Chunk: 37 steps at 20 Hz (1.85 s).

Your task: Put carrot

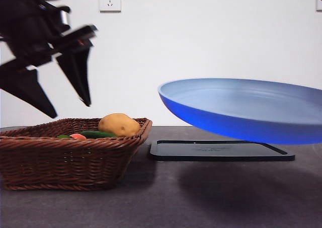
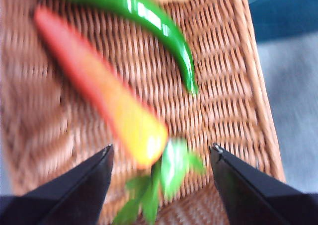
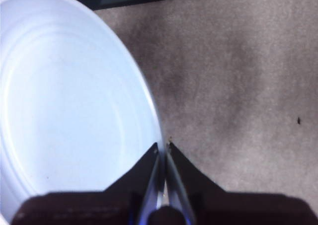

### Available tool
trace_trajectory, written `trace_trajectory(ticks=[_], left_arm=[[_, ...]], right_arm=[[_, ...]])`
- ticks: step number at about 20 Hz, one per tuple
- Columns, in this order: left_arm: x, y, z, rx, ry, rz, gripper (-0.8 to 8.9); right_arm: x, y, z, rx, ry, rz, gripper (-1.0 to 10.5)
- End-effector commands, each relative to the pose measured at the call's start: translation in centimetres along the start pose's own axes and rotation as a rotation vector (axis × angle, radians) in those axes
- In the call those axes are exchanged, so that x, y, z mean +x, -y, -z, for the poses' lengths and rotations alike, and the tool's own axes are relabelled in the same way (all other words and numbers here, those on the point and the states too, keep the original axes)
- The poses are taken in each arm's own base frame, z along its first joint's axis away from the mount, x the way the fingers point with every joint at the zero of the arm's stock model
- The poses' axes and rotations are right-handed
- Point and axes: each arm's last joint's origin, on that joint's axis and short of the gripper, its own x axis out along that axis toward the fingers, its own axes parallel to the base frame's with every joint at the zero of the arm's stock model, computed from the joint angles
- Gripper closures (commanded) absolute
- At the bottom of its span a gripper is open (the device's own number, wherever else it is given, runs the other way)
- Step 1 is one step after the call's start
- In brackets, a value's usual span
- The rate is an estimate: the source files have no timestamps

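The orange-red carrot (image 2: 104,91) with green leaves (image 2: 166,178) lies in the woven basket (image 2: 228,101). In the front view only a small piece of the carrot (image 1: 78,136) shows over the basket rim (image 1: 70,142). My left gripper (image 2: 161,153) is open and hangs above the carrot's leafy end; in the front view the left gripper (image 1: 70,108) is above the basket, not touching anything. My right gripper (image 3: 162,146) is shut on the rim of a blue plate (image 3: 64,101) and holds the plate (image 1: 246,109) tilted in the air, right of the basket.
A long green vegetable (image 2: 154,21) and a tan-yellow potato (image 1: 118,124) lie in the basket beside the carrot. A black flat tray (image 1: 221,151) lies on the grey table under the plate. A wall socket (image 1: 110,0) is on the white wall behind.
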Motion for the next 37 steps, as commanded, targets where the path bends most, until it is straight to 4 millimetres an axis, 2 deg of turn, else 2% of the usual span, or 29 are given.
trace_trajectory(ticks=[1,4,9,13,17,21,25,29,33,35,37], left_arm=[[1.4,0.3,-1.3,-0.015,-0.076,-0.027,4.77],[3.5,0.0,-2.0,-0.030,-0.141,-0.089,4.77],[6.1,-0.8,-2.0,-0.064,-0.198,-0.137,4.77],[6.3,-0.6,-2.2,-0.052,-0.175,-0.127,4.83],[6.3,-0.6,-2.1,0.003,-0.181,-0.137,6.66],[6.2,-0.6,-1.9,0.059,-0.213,-0.122,6.88],[4.4,-0.1,-2.1,0.142,-0.330,0.064,6.88],[0.8,2.1,-4.4,0.238,-0.335,0.349,6.88],[-2.9,5.0,-7.0,0.275,-0.233,0.758,6.88],[-4.3,7.1,-7.4,0.369,-0.191,0.936,6.88],[-4.6,9.5,-6.9,0.471,-0.186,0.984,6.88]], right_arm=[[-0.2,-0.2,-0.4,-0.014,0.016,-0.009,9.4],[-0.2,-0.2,-0.4,-0.021,0.015,-0.009,9.4],[-0.2,-0.2,-0.4,-0.024,0.015,-0.009,9.4],[-0.2,-0.2,-0.4,-0.024,0.016,-0.009,9.4],[-0.2,-0.2,-0.4,-0.024,0.016,-0.009,9.4],[-0.2,-0.2,-0.4,-0.025,0.016,-0.008,9.4],[-0.2,-0.2,-0.4,-0.026,0.020,-0.009,9.4],[-0.2,-0.2,-0.5,-0.027,0.023,-0.010,9.4],[-0.2,-0.2,-0.5,-0.028,0.024,-0.010,9.4],[-0.2,-0.3,-0.5,-0.030,0.030,-0.011,9.4],[-0.2,-0.3,-0.7,-0.038,0.049,-0.016,9.4]])
